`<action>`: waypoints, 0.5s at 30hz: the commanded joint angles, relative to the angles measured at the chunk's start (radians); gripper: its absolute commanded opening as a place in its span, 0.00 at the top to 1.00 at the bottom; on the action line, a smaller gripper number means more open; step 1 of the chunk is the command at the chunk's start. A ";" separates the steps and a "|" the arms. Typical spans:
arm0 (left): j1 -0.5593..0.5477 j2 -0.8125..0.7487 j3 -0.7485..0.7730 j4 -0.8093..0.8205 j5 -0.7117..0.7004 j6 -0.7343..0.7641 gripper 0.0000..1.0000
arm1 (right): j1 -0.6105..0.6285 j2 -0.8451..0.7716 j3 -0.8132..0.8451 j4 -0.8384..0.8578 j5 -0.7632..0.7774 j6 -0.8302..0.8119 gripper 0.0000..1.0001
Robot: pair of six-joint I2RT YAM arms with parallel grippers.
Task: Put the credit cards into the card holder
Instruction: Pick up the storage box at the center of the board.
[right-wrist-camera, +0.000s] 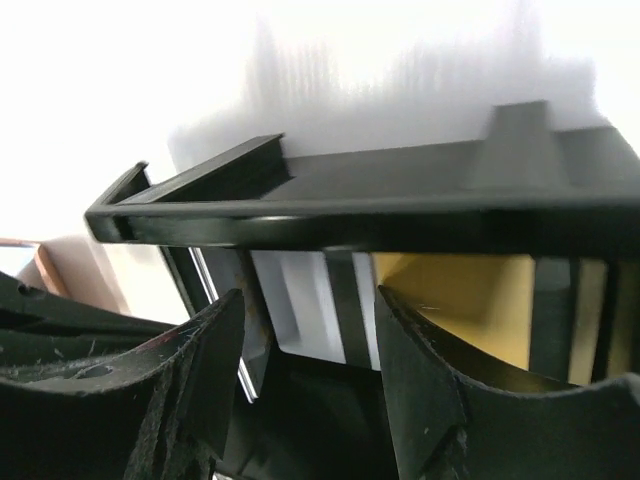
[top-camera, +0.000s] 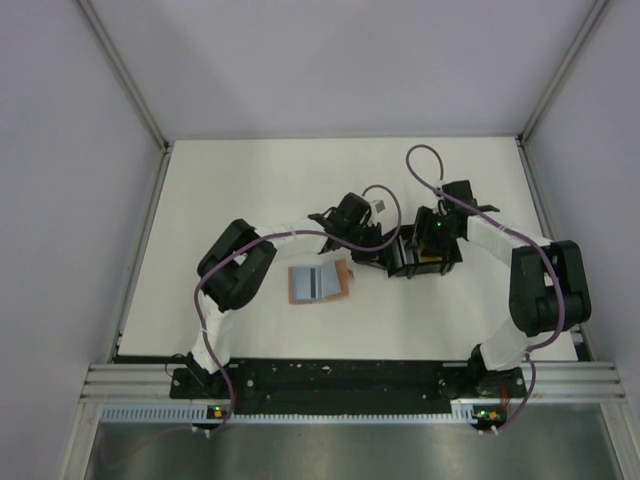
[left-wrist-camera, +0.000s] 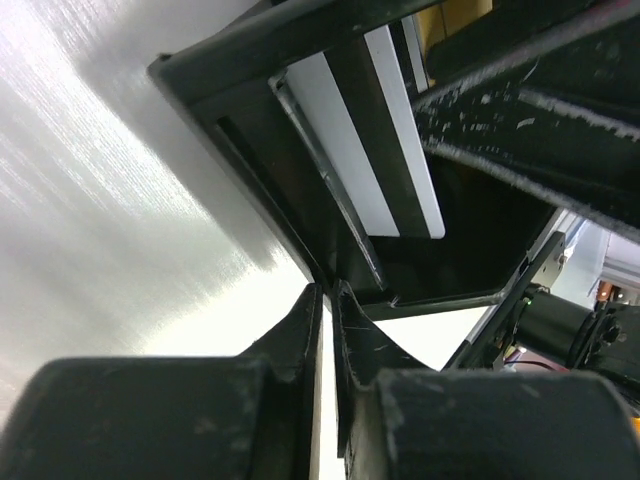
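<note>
The tan card holder point(top-camera: 318, 282) lies open on the table, its pale blue-grey inner face up; its edge also shows in the right wrist view point(right-wrist-camera: 75, 270). Both cards stand inside a black tray point(top-camera: 425, 262). The light blue card point(right-wrist-camera: 298, 285) with a dark stripe stands beside the yellow-orange card point(right-wrist-camera: 470, 300). My right gripper point(right-wrist-camera: 310, 300) is open over the tray, its fingers either side of the light blue card. My left gripper point(left-wrist-camera: 326, 292) is shut to a thin slit with nothing between the fingers, its tips at the tray's rim point(left-wrist-camera: 240, 150). The light card point(left-wrist-camera: 345, 140) lies just beyond.
The black tray point(right-wrist-camera: 350, 215) sits right of the card holder, under both grippers. Both arms point(top-camera: 235, 265) crowd the middle of the white table. Grey walls close in the table's left, right and far sides.
</note>
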 commanded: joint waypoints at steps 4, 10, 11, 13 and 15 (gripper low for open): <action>-0.010 0.015 -0.034 -0.005 -0.016 0.044 1.00 | -0.004 -0.114 0.002 0.006 0.053 -0.019 0.44; -0.011 -0.014 -0.080 0.017 -0.026 0.027 1.00 | -0.004 -0.058 0.024 -0.081 0.133 -0.020 0.44; -0.010 -0.019 -0.084 0.017 -0.031 0.021 1.00 | -0.004 -0.062 0.012 -0.086 0.148 -0.012 0.44; -0.011 -0.028 -0.098 0.030 -0.033 0.002 1.00 | 0.008 -0.079 -0.001 -0.115 0.199 -0.007 0.44; -0.013 -0.039 -0.115 0.043 -0.043 -0.019 1.00 | 0.027 -0.108 -0.001 -0.153 0.271 -0.004 0.43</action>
